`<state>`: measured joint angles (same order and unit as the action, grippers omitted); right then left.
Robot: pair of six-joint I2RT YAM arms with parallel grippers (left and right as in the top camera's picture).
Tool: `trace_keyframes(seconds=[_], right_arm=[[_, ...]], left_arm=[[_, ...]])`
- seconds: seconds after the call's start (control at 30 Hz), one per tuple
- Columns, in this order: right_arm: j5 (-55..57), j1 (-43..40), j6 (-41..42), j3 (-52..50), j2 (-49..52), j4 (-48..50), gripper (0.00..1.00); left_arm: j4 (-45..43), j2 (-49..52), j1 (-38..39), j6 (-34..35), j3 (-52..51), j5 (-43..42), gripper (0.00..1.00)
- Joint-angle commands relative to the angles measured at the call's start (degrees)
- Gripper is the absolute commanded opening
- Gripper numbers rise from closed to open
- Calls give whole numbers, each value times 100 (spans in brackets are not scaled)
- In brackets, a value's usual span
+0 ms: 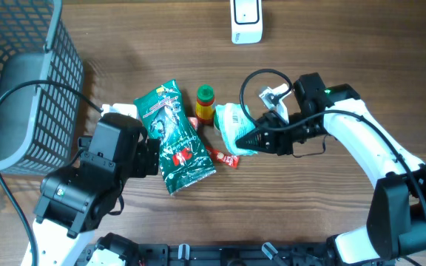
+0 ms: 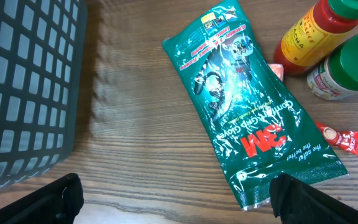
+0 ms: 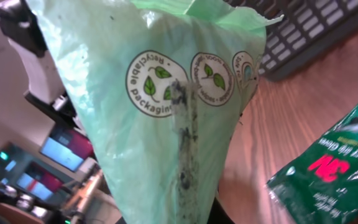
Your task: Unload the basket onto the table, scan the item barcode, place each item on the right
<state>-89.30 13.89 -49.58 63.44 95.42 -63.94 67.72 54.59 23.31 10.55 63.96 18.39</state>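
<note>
**Green pouch pinched in the right arm**

The pale green pouch [image 1: 230,124] hung just right of the green-capped jar [image 1: 205,96]. It looked thin, soft and light, best pinched along its sealed edge. The right gripper [image 1: 253,140] was clamped narrowly on it. The left gripper [image 2: 176,199] stood wide, holding nothing, by the glove packet [image 2: 247,124].

Scanner [image 1: 246,22] cut by top edge; basket [image 1: 58,66] cropped left. R gripper [image 1: 254,139] tips hidden behind green pouch [image 3: 166,93]. L wrist: sauce bottle [image 2: 309,37], green-lid jar [image 2: 347,71] cropped.
</note>
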Motion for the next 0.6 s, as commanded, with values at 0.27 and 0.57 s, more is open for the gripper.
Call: trace_keyframes(seconds=[0.27, 0.57], right_arm=[[-374, 42, -553, -9, -149, 184, 4], [-352, 42, -588, -7, -737, 282, 4]], left_arm=[[-17, 17, 4, -70, 0, 55, 100], [-17, 17, 4, -70, 0, 55, 100]])
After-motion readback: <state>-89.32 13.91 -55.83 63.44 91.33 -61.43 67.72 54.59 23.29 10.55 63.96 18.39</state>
